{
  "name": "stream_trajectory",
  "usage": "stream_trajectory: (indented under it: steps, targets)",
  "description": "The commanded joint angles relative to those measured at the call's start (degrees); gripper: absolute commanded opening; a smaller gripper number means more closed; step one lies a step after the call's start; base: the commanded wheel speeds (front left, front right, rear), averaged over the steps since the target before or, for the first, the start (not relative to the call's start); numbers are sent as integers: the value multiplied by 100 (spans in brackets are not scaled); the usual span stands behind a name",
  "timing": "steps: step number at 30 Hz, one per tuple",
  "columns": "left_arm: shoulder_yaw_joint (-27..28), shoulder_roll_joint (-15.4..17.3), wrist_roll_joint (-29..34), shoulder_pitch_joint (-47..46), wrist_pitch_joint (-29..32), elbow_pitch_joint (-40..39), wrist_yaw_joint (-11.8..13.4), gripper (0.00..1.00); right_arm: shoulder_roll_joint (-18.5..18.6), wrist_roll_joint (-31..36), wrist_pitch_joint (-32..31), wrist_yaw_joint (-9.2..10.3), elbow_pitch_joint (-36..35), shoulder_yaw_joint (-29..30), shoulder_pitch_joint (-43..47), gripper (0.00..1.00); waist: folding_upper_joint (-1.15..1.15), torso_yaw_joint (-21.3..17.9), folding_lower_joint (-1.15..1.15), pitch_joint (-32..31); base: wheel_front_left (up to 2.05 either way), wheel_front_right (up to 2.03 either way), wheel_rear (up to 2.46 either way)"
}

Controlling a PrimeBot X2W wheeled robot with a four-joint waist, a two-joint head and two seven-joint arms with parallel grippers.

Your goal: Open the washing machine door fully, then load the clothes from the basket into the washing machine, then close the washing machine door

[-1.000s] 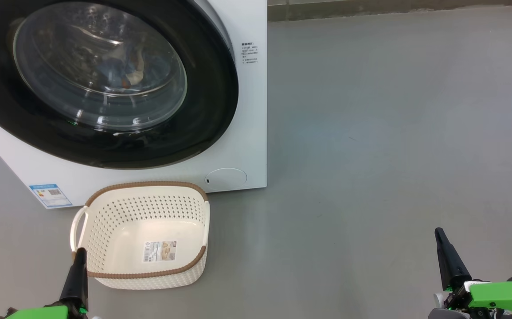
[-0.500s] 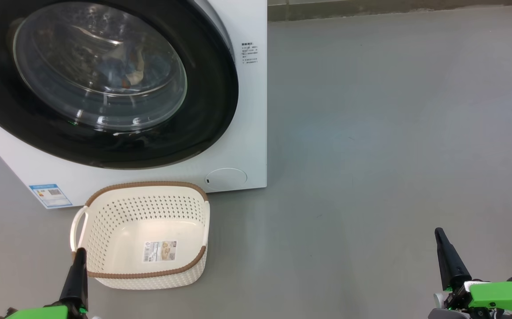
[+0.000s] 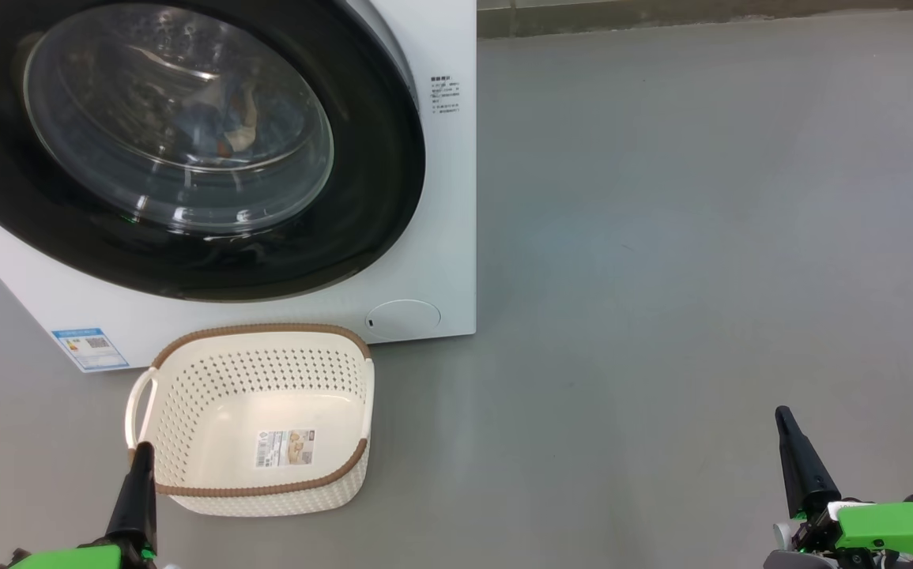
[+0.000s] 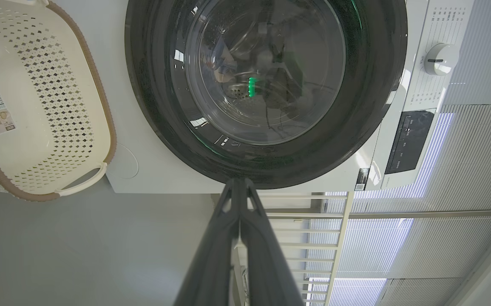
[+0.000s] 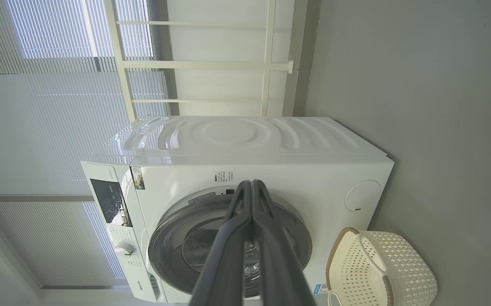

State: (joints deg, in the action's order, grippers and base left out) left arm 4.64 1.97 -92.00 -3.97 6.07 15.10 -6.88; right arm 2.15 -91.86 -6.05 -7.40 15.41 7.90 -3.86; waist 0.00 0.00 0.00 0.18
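The white washing machine (image 3: 440, 197) fills the upper left of the head view, and its black-rimmed glass door (image 3: 179, 134) lies flat against its front. Through the glass I make out the clothes (image 3: 223, 118), light blue with orange. In front of the machine the cream basket (image 3: 254, 419) sits on the floor with only a label sticker inside. My left gripper (image 3: 142, 452) is shut, its tip over the basket's near left rim. My right gripper (image 3: 782, 414) is shut too, low at the right over bare floor. The left wrist view faces the door (image 4: 266, 85), and the right wrist view takes in the whole machine (image 5: 236, 170).
Grey floor (image 3: 701, 237) spreads to the right of the machine. A wall base (image 3: 701, 16) runs along the far edge. White railing (image 5: 202, 63) and window blinds (image 5: 49, 106) stand behind the machine.
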Motion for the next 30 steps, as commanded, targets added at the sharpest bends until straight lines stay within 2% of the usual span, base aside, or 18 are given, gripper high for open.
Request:
stream_trajectory:
  steps: [1, 30]
  targets:
    - [190, 94, -15, -222, 43, -105, -60, 0, 73, -30, -44, -9, -138, -138, -232, 0, 0, 0, 0, 0, 0, 0, 0]
    - [192, 93, -14, -222, 45, -105, -60, 0, 73, -31, -44, -9, -138, -139, -232, 0, 0, 0, 0, 0, 0, 0, 0]
